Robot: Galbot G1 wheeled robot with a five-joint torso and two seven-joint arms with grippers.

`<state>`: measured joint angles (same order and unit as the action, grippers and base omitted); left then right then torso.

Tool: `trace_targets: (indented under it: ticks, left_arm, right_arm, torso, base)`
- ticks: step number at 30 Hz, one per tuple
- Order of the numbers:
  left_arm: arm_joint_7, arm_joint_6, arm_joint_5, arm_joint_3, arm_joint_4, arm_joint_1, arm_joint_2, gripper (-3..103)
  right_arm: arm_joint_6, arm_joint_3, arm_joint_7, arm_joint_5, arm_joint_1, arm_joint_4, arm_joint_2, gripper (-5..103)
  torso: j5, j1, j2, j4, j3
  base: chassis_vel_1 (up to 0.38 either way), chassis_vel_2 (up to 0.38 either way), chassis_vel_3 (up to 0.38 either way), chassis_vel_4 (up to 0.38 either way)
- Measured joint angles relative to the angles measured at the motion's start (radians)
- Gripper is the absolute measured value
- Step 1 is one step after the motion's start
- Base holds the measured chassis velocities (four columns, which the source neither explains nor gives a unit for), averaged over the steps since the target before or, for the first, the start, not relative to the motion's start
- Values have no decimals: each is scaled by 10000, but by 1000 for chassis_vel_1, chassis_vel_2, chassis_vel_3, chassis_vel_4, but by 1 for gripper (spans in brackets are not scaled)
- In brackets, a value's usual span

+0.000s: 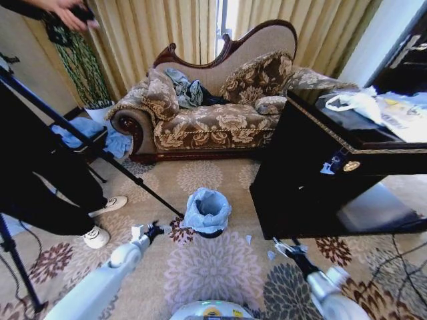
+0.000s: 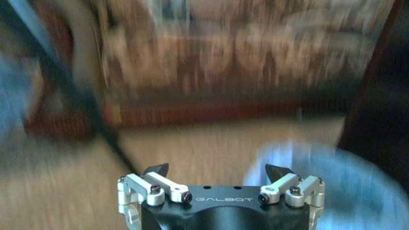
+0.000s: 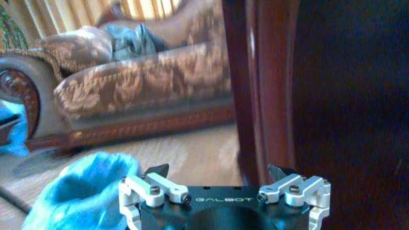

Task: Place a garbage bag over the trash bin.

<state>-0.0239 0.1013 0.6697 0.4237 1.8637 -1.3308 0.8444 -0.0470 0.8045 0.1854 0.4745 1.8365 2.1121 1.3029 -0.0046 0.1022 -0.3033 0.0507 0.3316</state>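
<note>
The pale blue garbage bag [image 1: 206,209] is draped over the small black trash bin [image 1: 211,233], which stands on the patterned carpet in front of the sofa; only the bin's dark base shows below the plastic. My left gripper [image 1: 151,232] hovers open to the left of the bin, apart from it. To the bin's lower right, beside the dark cabinet, my right gripper [image 1: 285,249] is open with nothing in it. The bag appears as a blue blur [image 2: 332,187] in the left wrist view and as a blue mass [image 3: 83,191] in the right wrist view, beyond each open gripper [image 2: 217,170] [image 3: 219,171].
A large dark cabinet [image 1: 313,180] stands close on the right. The ornate sofa [image 1: 213,113] lies behind the bin. A tripod leg [image 1: 120,170] slants down toward the bin from the left, and a person's legs and white shoes [image 1: 100,233] are at the left.
</note>
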Motion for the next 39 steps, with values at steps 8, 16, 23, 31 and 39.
trace_targets:
  ticks: [8,16,23,31,39]
  left_arm:
    - [-687,982,104,3786,4717,-1921,952,100]
    - [-909,1497,-108,5248,6557,-4186,3405,100]
    - [-645,1160,-871,4763,6534,-5035,4594,100]
    - [-370,491,-1761,4375,6450,-5437,5264,100]
    - [-71,239,-2215,4041,6407,-5508,5707,100]
  right_arm:
    - [-2401,201,43,-2053,523,1237,1028,100]
    - [-3553,-1260,-759,-3839,929,1585,1595,100]
    - [-3520,-1952,-885,-4397,1095,2101,1825,100]
    - [-2225,-2315,-2390,-4577,820,3155,1783,100]
    - [-781,-1234,-1923,-2850,754,3934,1134,100]
  torso:
    - [-3,0,0,-2,0]
    - [-11,0,1,-7,0]
    - [0,1,2,-2,1]
    - [0,1,2,-4,1]
    - [-2,2,2,-3,2]
  base:
    - [0,0,0,0]
    - [0,0,0,0]
    - [0,0,0,0]
    - [0,0,0,0]
    - [0,0,0,0]
